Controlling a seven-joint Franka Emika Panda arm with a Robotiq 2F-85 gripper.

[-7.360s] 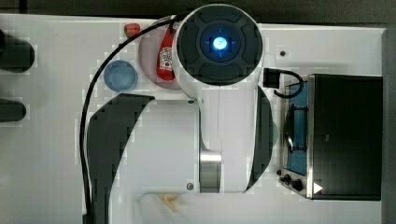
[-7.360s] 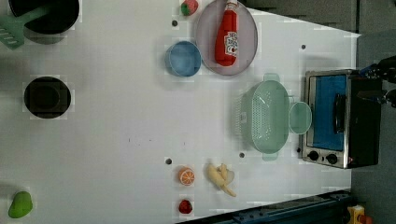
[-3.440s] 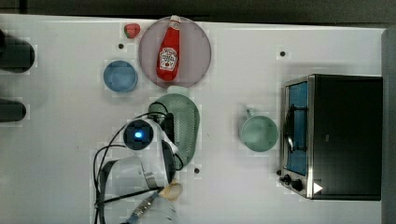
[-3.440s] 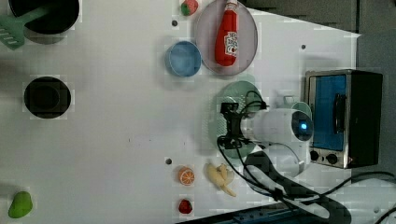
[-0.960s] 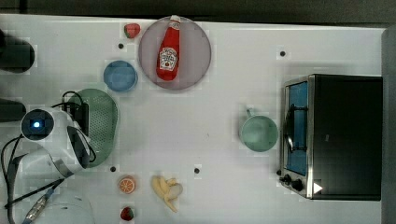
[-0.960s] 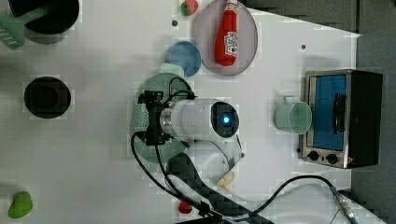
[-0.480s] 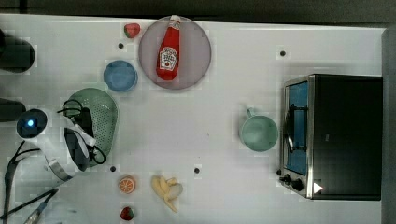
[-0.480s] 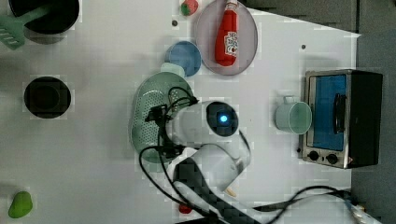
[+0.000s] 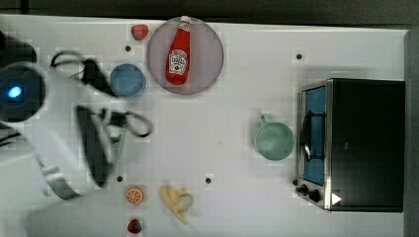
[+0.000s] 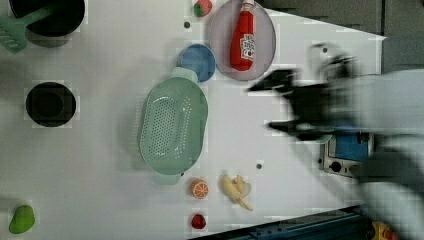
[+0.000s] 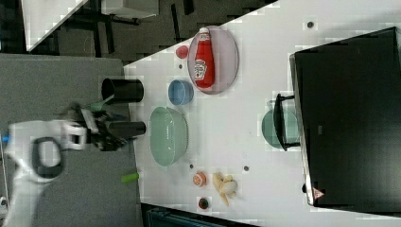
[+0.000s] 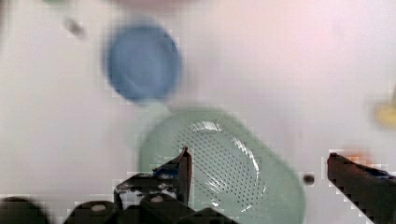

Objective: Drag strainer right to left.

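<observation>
In the left view, the strainer (image 10: 173, 125) sits on the counter (image 10: 100, 165), with the bowl (image 10: 196, 62) just beside it at one o'clock. The ketchup bottle (image 10: 243, 42) lies on the plate (image 10: 220, 35) at two o'clock. The orange slice (image 10: 199, 188) and banana (image 10: 237, 191) lie at five o'clock, the black cup (image 10: 50, 104) at nine o'clock.

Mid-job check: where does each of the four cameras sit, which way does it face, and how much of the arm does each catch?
Top view: overhead, straight down on the table; arm covers the top view's left.
Left view: also from above, table turned; strainer centred, blurred arm on the left view's right.
Right view: high, angled, floor visible; arm beyond the table edge.
Wrist view: looks down past the open gripper at the strainer and blue bowl.
All four share the strainer and blue bowl.
</observation>
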